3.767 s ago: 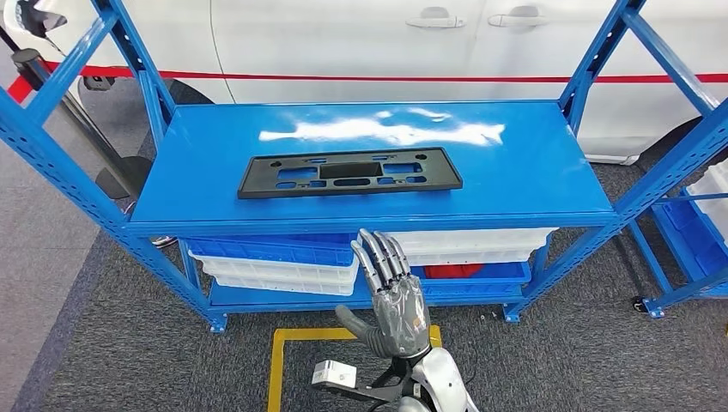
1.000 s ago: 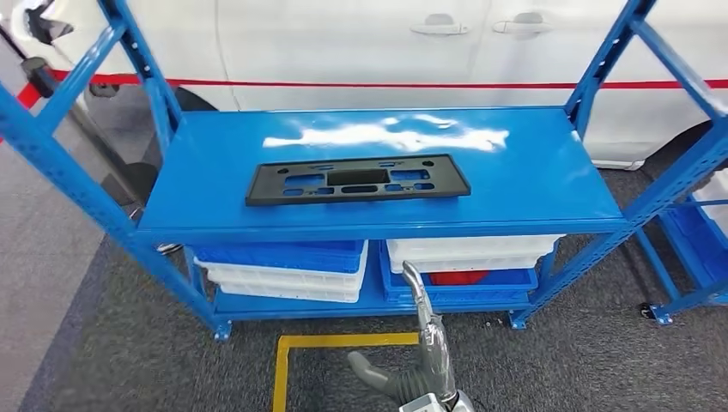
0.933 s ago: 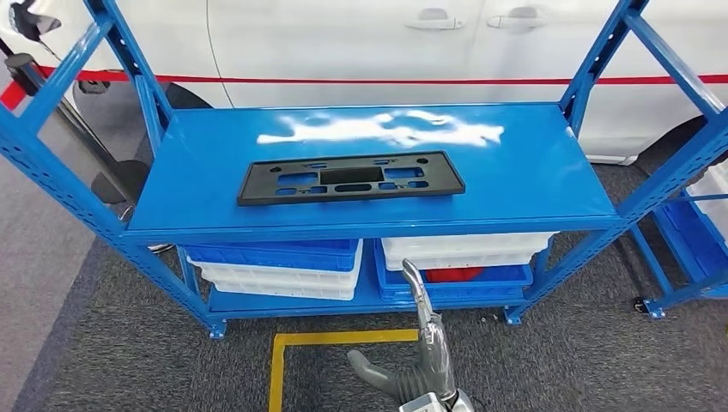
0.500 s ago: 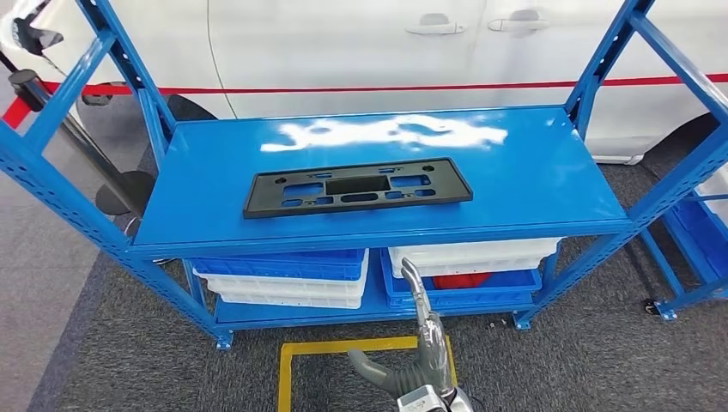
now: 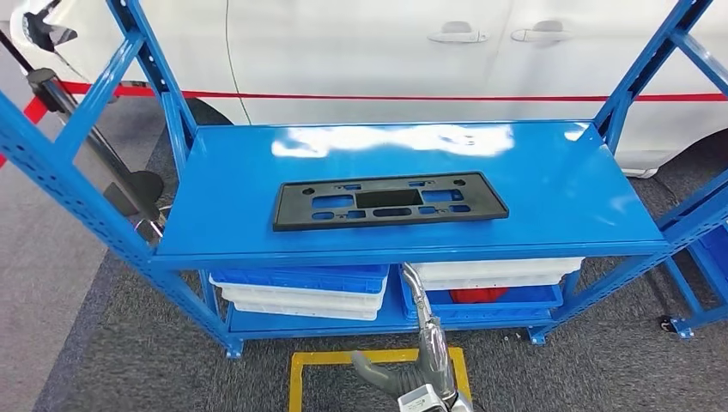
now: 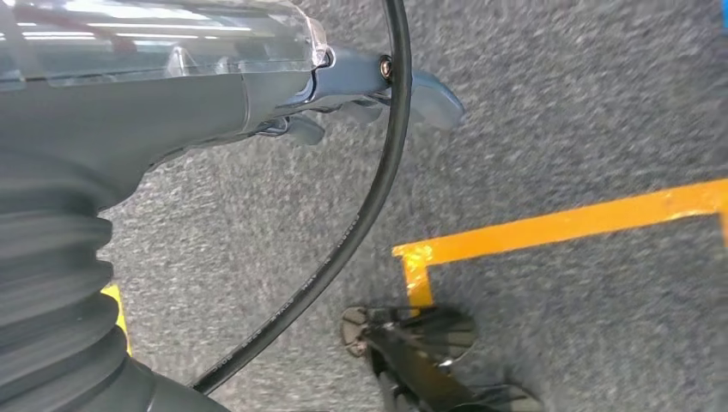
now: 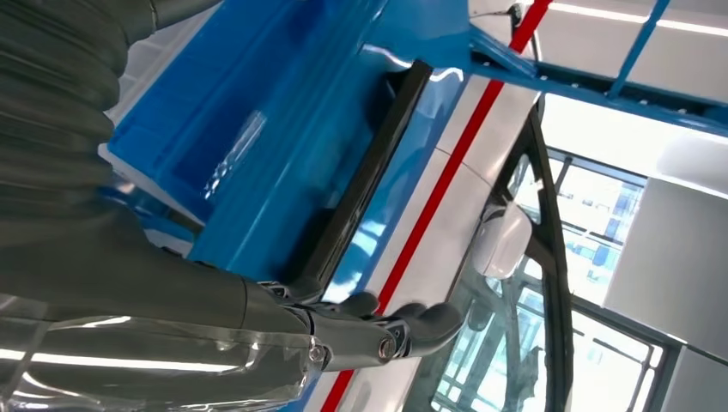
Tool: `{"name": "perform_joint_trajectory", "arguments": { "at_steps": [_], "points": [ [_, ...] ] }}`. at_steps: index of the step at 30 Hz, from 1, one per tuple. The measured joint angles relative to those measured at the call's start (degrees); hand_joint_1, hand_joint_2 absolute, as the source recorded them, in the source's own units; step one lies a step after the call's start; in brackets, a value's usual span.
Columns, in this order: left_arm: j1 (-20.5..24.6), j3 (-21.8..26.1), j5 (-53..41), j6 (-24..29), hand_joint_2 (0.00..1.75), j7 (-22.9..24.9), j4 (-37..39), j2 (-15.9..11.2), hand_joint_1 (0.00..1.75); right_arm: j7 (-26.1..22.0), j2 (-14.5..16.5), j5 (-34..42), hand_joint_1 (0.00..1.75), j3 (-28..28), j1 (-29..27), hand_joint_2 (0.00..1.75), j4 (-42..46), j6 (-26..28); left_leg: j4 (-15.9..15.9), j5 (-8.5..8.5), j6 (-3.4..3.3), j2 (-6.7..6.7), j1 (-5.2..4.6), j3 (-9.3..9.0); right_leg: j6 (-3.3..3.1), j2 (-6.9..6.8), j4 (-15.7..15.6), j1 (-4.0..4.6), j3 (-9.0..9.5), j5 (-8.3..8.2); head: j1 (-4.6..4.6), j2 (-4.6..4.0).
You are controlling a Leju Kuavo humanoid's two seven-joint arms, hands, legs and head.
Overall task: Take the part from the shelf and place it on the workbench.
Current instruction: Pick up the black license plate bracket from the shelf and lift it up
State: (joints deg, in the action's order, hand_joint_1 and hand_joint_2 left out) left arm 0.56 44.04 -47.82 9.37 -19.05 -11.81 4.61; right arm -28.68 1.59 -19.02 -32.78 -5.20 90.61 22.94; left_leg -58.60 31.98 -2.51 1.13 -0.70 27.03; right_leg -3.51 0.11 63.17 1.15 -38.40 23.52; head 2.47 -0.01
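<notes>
In the head view a blue steel shelf [image 5: 215, 215] stands on dark grey carpet [image 5: 120, 343] in front of a white car [image 5: 360, 51] behind a red barrier belt. The part [image 5: 391, 202], a flat black rectangular plate with cut-outs, lies on the upper deck of the shelf, near the front edge and about midway along it. Below, on the lower deck, sit blue and white bins [image 5: 300, 287]. Yellow tape [image 5: 296, 378] marks a square on the carpet just before the shelf. The right hand [image 5: 422, 343] rises edge-on from the lower edge of the view, fingers straight and pointing toward the shelf, thumb out to the side, holding nothing, below the front edge of the upper deck and well apart from the part.

The left wrist view looks down on the carpet and yellow tape; the left hand [image 6: 360, 86] hangs with fingers loosely extended and nothing in them, a black cable [image 6: 369, 197] crossing in front.

The right wrist view shows the right hand's fingers [image 7: 386, 330] spread and empty, with the part [image 7: 369, 172] seen edge-on on the blue deck beyond them, and the car's side mirror [image 7: 498, 240] farther off.
</notes>
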Motion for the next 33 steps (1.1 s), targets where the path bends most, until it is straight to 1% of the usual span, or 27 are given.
{"name": "perform_joint_trajectory", "arguments": {
  "at_steps": [1,2,3,5,6,7,9,10,11,13,14,15,17,19,20,21,22,24,25,26,27,28,29,30,31,32,33],
  "points": [
    [0.0,0.0,-0.1,0.0,1.75,0.1,0.0,0.1,0.00,0.1,0.0,0.0,0.00,0.0,0.0,1.75,-0.1,0.0,0.5,0.23,0.26,0.00,0.15,-0.34,-0.86,-0.04,-1.3,0.34,0.76,0.38,0.12,0.00],
    [0.1,0.0,-0.3,-0.1,1.75,0.2,0.1,0.2,0.00,0.1,0.0,0.1,0.00,0.1,-0.1,1.75,-0.2,0.0,1.0,0.37,0.60,-0.05,0.25,-0.71,-1.34,-0.11,-2.2,0.59,1.41,0.96,0.17,0.00],
    [0.3,0.0,-0.3,-0.1,1.75,0.2,0.0,0.1,0.00,0.2,0.0,0.1,0.00,0.1,-0.1,1.75,-0.2,0.0,1.9,0.52,0.87,-0.13,0.23,-1.44,-1.61,-0.14,-3.6,0.48,2.47,1.48,-0.05,0.01],
    [0.4,0.0,-0.4,0.0,1.75,0.2,-0.1,0.0,0.00,0.2,0.1,0.1,0.00,0.1,-0.2,1.75,-0.3,0.0,2.0,0.92,1.33,-0.47,0.03,-2.52,-1.13,-0.36,-6.7,-0.13,5.39,2.03,-0.08,0.01],
    [0.5,0.0,-0.4,0.0,1.75,0.2,-0.1,-0.1,0.00,0.2,0.2,0.1,0.00,0.1,-0.2,1.75,-0.3,0.0,0.3,1.44,1.66,-0.58,0.05,-1.90,-0.68,-0.50,-8.1,-0.61,7.05,2.18,0.08,0.01],
    [0.4,0.1,-0.4,0.0,1.75,0.3,-0.1,-0.1,0.00,0.2,0.2,0.2,0.00,0.1,-0.3,1.75,-0.4,0.0,-2.9,2.11,2.09,-0.65,0.37,0.04,-0.15,-0.68,-9.0,-0.90,8.45,2.44,0.25,0.01],
    [0.3,0.1,-0.4,0.0,1.75,0.6,-0.1,-0.1,0.00,0.3,0.2,0.4,0.00,0.1,-0.3,1.75,-0.6,0.0,-10.3,3.08,3.18,-0.67,1.10,5.80,0.60,-0.79,-9.7,-1.47,10.66,3.61,0.45,0.01],
    [0.2,0.1,-0.4,0.0,1.75,0.8,-0.1,-0.1,0.00,0.3,0.2,0.4,0.00,0.1,-0.4,1.75,-0.8,0.0,-12.2,2.24,3.75,-0.69,1.52,8.21,1.11,-0.76,-9.7,-1.79,11.76,4.47,0.46,0.01],
    [0.0,0.2,-0.5,0.1,1.75,1.2,-0.1,-0.2,0.00,0.3,0.2,0.5,0.00,0.1,-0.4,1.75,-0.9,0.0,-12.1,0.24,4.29,-0.72,1.92,9.70,1.66,-0.67,-9.6,-2.14,12.90,5.49,0.43,0.01],
    [-0.2,0.3,-0.8,0.3,1.75,1.6,-0.1,-0.3,0.00,0.4,0.2,-0.6,0.00,0.1,-0.4,1.75,-1.2,1.0,-7.3,-5.90,5.35,-0.92,2.64,10.15,2.89,-0.48,-9.1,-2.94,15.27,7.81,0.43,0.01],
    [-0.4,0.3,-1.0,0.2,1.75,1.7,0.0,-0.2,0.00,0.5,0.2,-2.4,0.00,0.1,-0.3,1.75,-1.4,2.4,-5.3,-7.99,5.66,-1.01,2.70,9.99,3.62,-0.41,-8.6,-3.08,16.00,8.96,0.60,0.00],
    [-0.4,0.4,-1.2,0.2,1.75,1.7,0.1,-0.1,0.00,0.7,0.2,-5.3,0.00,0.1,-0.1,1.75,-1.5,4.2,-3.8,-8.61,5.48,-1.07,2.72,9.63,4.25,-0.32,-8.0,-3.12,16.26,9.90,0.87,0.01],
    [-0.3,0.4,-1.9,0.0,1.75,1.7,0.3,0.0,0.00,1.7,0.1,-12.5,0.00,0.1,0.4,1.75,-1.6,8.3,-3.6,-7.31,4.25,-0.91,2.45,9.68,5.16,-0.21,-7.1,-2.90,15.83,10.78,1.11,0.01],
    [-0.1,0.4,-2.5,-0.1,1.75,1.7,0.3,-0.1,0.00,3.0,0.0,-18.2,0.00,0.1,1.3,1.75,-1.7,10.3,-3.4,-6.32,2.98,-0.69,2.47,9.57,5.49,-0.19,-6.9,-2.98,15.58,11.06,0.86,0.01],
    [-0.1,0.5,-2.7,-0.2,1.75,1.7,0.3,-0.1,0.00,3.6,0.1,-19.9,0.00,0.0,1.9,1.75,-1.8,10.5,-3.3,-6.03,2.54,-0.65,2.46,9.33,5.55,-0.20,-5.9,-3.04,15.19,11.53,0.71,0.01],
    [0.0,0.5,-2.9,-0.3,1.75,1.7,0.3,-0.2,0.00,4.1,0.2,-20.8,0.00,-0.2,2.5,1.75,-1.9,10.5,-3.1,-5.77,2.14,-0.61,2.45,8.97,5.55,-0.20,-3.8,-3.04,14.08,12.42,0.53,0.01],
    [0.0,0.5,-3.0,-0.4,1.75,1.7,0.3,-0.2,0.00,4.5,0.3,-21.4,0.00,-0.3,2.9,1.75,-2.1,10.4,-2.8,-5.51,1.77,-0.60,2.35,8.59,5.50,-0.21,-0.3,-2.97,12.11,13.61,0.30,0.01],
    [0.2,0.5,-3.2,-0.8,1.75,1.6,0.3,-0.2,0.00,4.8,0.5,-21.7,0.00,-0.6,3.4,1.75,-2.6,10.2,-2.5,-5.09,1.33,-0.51,1.99,7.92,5.27,-0.21,7.9,-2.69,6.36,15.80,0.00,0.01],
    [0.2,0.5,-3.3,-1.0,1.75,1.6,0.3,-0.2,0.00,4.8,0.5,-21.8,0.00,-0.7,3.6,1.75,-3.0,10.1,-2.5,-4.82,1.16,-0.40,1.75,7.54,5.00,-0.20,10.7,-2.46,3.88,15.74,-0.06,0.01],
    [0.3,0.6,-3.3,-1.2,1.75,1.6,0.3,-0.2,0.00,4.8,0.5,-21.8,0.00,-0.8,3.7,1.75,-3.2,10.0,-2.4,-4.51,1.02,-0.26,1.44,7.06,4.55,-0.19,11.3,-2.14,2.32,14.41,-0.12,0.01],
    [0.3,0.6,-3.3,-1.3,1.75,1.7,0.3,-0.2,0.00,4.8,0.6,-21.8,0.00,-0.9,3.8,1.75,-3.5,10.0,-2.4,-4.16,0.90,-0.11,1.07,6.48,3.82,-0.17,9.9,-1.73,1.80,11.88,-0.18,0.01],
    [0.3,0.7,-3.3,-1.4,1.75,1.7,0.3,-0.2,0.00,4.7,0.6,-21.8,0.00,-1.0,4.0,1.75,-3.7,9.9,-2.3,-3.83,0.79,0.02,0.70,5.83,2.77,-0.11,6.7,-1.17,2.14,8.69,-0.25,0.01],
    [0.2,0.8,-3.4,-1.5,1.75,1.7,0.3,0.0,0.00,4.7,0.6,-21.8,0.00,-1.1,4.1,1.75,-3.9,9.9,-2.2,-3.56,0.71,0.08,0.55,5.39,1.35,-0.05,3.6,-0.63,2.79,6.17,-0.17,0.01],
    [0.2,0.8,-3.4,-1.6,1.75,1.7,0.3,0.0,0.00,4.7,0.6,-21.8,0.00,-1.2,4.3,1.75,-4.0,9.9,-2.0,-3.38,0.74,0.20,0.43,5.05,0.03,0.02,1.0,-0.08,3.38,4.31,0.26,0.01],
    [0.3,0.9,-3.5,-1.7,1.75,1.8,0.4,0.1,0.00,4.7,0.7,-21.8,0.00,-1.3,4.5,1.75,-4.1,10.0,-1.9,-3.28,0.87,0.22,0.54,4.95,-0.98,0.07,-0.8,0.43,3.85,3.42,0.51,0.01],
    [0.3,0.9,-3.5,-1.7,1.75,1.9,0.4,0.2,0.00,4.7,0.7,-21.8,0.00,-1.4,4.6,1.75,-4.2,9.9,-1.7,-3.25,1.01,0.22,0.76,5.01,-1.37,0.08,-1.7,0.69,4.19,3.49,0.67,0.01],
    [0.4,1.0,-3.6,-1.8,1.75,1.9,0.3,0.0,0.00,4.8,0.7,-21.9,0.00,-1.6,4.8,1.75,-4.2,9.9,-1.7,-3.23,1.17,0.22,0.81,5.02,-0.70,0.07,-2.7,0.86,4.59,3.58,0.67,0.01]
  ]
}}
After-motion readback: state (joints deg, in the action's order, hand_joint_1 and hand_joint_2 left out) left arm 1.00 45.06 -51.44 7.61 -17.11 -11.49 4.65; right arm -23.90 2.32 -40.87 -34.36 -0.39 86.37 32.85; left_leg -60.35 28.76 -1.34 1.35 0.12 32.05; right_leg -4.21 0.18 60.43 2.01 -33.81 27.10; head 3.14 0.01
